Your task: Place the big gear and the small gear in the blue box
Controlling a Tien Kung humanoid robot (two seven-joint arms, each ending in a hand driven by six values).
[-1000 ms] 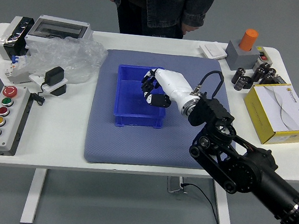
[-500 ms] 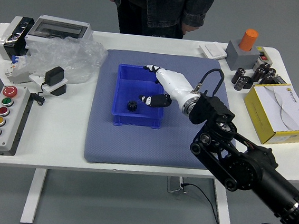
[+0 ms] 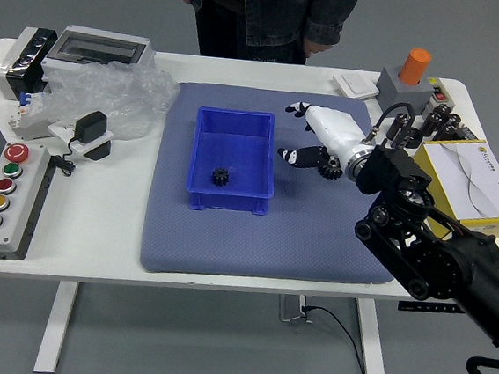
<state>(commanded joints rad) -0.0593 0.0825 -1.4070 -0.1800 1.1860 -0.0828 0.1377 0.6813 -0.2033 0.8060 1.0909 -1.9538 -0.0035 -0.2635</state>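
The small gear (image 3: 220, 176), judging by size, is lying inside the blue box (image 3: 228, 203); the big gear (image 3: 330, 167) is apparently still needing placement, sitting outside by the robot's right hand (image 3: 332, 133), which is reaching with fingers spread, gripping nothing. A person (image 3: 330, 13) is standing idly beyond the tabletop (image 3: 95, 225).

Person (image 3: 271, 12) cropped at top, one gear (image 3: 332, 169) partly behind fingers (image 3: 303, 158)
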